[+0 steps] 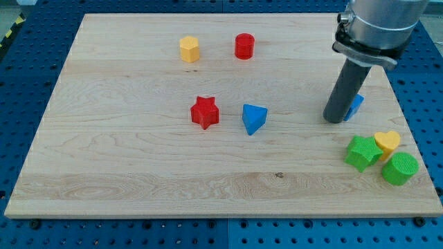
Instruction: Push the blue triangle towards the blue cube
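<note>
- Blue triangle [254,118] lies near the middle of the desk [124,173], one corner toward the view's right, another toward the bottom, flat side toward the top.
- Red star [205,112] sits just beside the triangle on the view's left, apart from it, not touching.
- Blue cube [356,106] is well off to the view's right, mostly hidden behind the rod; only a sliver shows at the rod's right edge.
- My tip [335,120] is down on the desk at the cube, touching it or just beside it; cannot tell which.
- No pincer on this arm: it ends in a plain rod, nothing held, nothing to open or close.
- Key relation: triangle lies to the view's left of my tip, at about the same height in the view. The tip stands between triangle and cube, on the wrong side for the push.
- Judgement: the tip must get round to the triangle's left side, into the gap by the red star, then push rightward. That gap looks tight; the star may get nudged.
- Path from triangle to cube is bare wood.
- Green star [362,153], yellow heart [387,142] and green cylinder [400,168] cluster at the view's bottom right, below the cube; a push drifting downward could run into them.
- Yellow block [189,49], looks hexagonal, and red cylinder [243,46] sit near the view's top, well clear.
</note>
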Robot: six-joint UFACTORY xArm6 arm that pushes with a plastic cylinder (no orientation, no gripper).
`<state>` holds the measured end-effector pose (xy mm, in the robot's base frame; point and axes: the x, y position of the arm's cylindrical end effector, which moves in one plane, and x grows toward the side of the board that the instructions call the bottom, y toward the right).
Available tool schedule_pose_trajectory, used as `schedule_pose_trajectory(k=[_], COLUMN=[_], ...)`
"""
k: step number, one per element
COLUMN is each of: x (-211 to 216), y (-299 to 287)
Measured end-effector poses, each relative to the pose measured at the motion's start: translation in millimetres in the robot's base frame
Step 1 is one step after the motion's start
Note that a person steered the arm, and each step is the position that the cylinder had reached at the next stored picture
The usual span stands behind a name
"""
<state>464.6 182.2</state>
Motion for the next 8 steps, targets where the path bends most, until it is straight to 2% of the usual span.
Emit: schedule_pose_trajectory(k=[3,4,6,7,8], x=[-23.5,-9.3,56.0,63.6,44.3], y=[40.3,3.0,-75.2,-141.1,-192.7])
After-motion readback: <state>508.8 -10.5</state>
